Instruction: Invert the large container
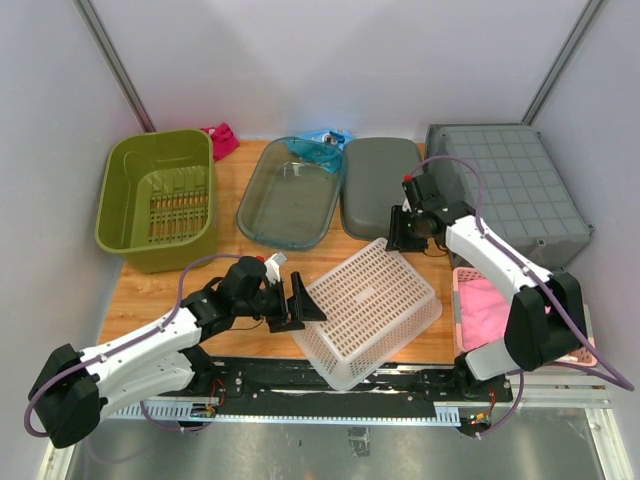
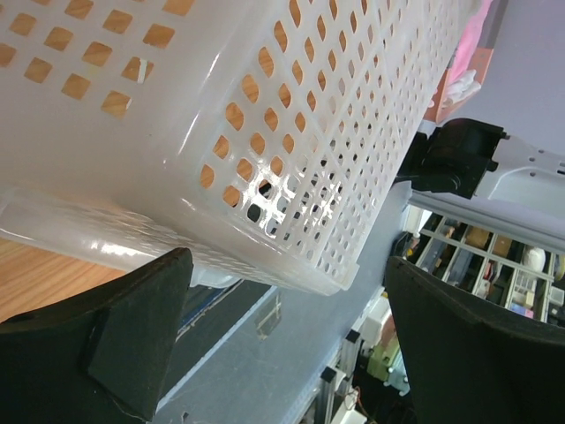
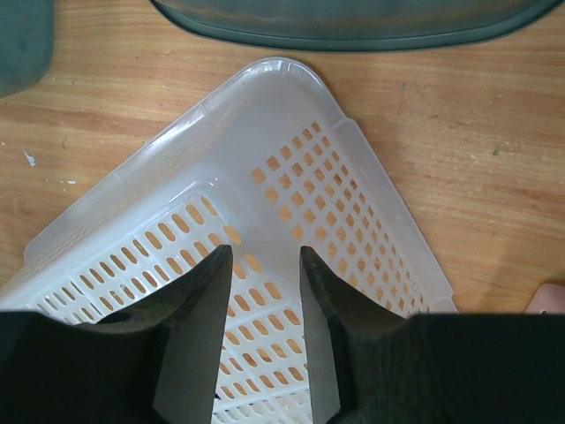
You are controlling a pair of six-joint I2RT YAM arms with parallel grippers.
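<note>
A large white perforated basket [image 1: 370,310] lies bottom up at the front middle of the table, with its near corner past the table's front edge. My left gripper [image 1: 303,305] is wide open beside the basket's left side. In the left wrist view the basket wall [image 2: 265,115] fills the space above the gripper [image 2: 287,291], and nothing is between the jaws. My right gripper [image 1: 405,238] hovers over the basket's far corner. In the right wrist view it [image 3: 265,256] is open with a narrow gap above the basket's base [image 3: 291,203] and holds nothing.
A green bin [image 1: 160,195] stands at the back left. A clear teal tray [image 1: 290,195] and a dark grey tray [image 1: 378,185] lie at the back middle. A grey gridded crate [image 1: 510,190] is at the back right. A pink basket holding cloth [image 1: 490,310] is at the front right.
</note>
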